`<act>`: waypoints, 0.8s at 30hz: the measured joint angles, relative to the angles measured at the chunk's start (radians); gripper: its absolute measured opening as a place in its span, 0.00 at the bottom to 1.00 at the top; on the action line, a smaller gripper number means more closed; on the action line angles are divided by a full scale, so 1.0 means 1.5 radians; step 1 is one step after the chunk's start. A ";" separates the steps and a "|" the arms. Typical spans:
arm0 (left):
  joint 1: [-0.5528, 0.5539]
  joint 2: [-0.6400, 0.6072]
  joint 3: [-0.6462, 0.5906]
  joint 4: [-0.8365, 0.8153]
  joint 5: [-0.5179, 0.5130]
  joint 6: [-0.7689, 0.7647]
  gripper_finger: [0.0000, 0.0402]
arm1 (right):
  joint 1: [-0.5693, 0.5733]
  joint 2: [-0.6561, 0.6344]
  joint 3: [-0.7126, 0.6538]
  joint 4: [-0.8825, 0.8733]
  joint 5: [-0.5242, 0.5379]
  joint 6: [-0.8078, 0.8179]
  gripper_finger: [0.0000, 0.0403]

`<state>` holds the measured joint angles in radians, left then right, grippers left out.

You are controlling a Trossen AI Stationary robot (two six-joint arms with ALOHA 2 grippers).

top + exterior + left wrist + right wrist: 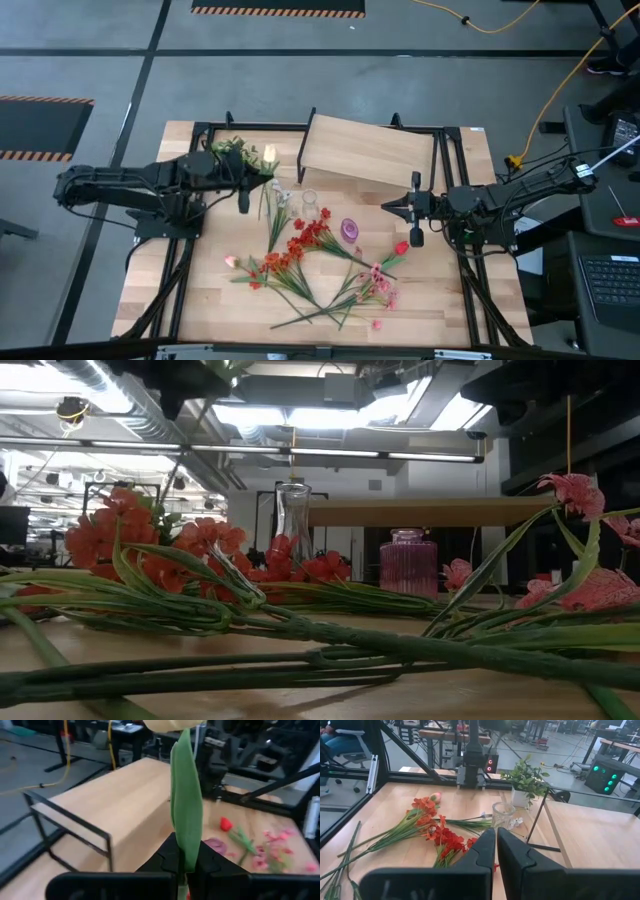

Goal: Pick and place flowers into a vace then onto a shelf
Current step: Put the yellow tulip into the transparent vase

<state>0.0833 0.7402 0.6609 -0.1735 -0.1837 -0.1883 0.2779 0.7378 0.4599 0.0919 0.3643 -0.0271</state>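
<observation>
Workshop floor, grey, lay around the light-wood bench (200,310).

Item: left gripper (243,196), near the bench's far-left corner. I read its jaws as closed on a green stem (186,805), the leaf rising upright between them and the bloom at the top of the wrist view.

Item: right gripper (416,208), toward the right edge, waiting. Its jaws stood nearly together with a thin gap, holding nothing.

Item: clear glass vase (309,200), one, upright at mid-bench near the far side. It looked empty to me.

Item: pink jar (349,229), one, just beside the vase on the near side.

Item: shelf (365,152), one, at the far edge, bare on top.

Item: potted green plant (527,782), one, at the far-left corner.

Item: flowers (310,262), loose across the middle and near half of the bench. Clusters counted: orange-red two, pink one, one lone red bloom; single stems too tangled to count.

Progress, my estimate: early. One stem lifted, none in the vase, nothing shelved.
</observation>
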 joint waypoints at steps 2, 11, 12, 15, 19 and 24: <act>0.025 0.010 0.000 0.014 0.019 0.026 0.02 | 0.000 0.000 0.000 0.000 0.000 0.003 0.06; 0.091 0.116 0.000 0.244 0.223 0.142 0.02 | 0.000 0.000 0.000 0.002 0.000 0.009 0.06; 0.094 0.129 0.000 0.267 0.223 0.150 0.02 | 0.000 0.000 0.000 0.002 0.000 0.015 0.06; 0.101 0.160 0.000 0.343 0.231 0.177 0.02 | 0.000 0.000 0.000 0.002 0.000 0.031 0.06; 0.117 0.184 0.000 0.434 0.322 0.182 0.02 | 0.000 0.000 0.000 0.002 0.000 0.033 0.06; 0.138 0.192 0.000 0.498 0.383 0.144 0.02 | 0.000 0.000 0.000 0.002 0.000 0.031 0.06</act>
<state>0.2900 1.0283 0.6613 0.5740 0.3915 0.0283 0.2777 0.7380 0.4599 0.0948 0.3641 0.0200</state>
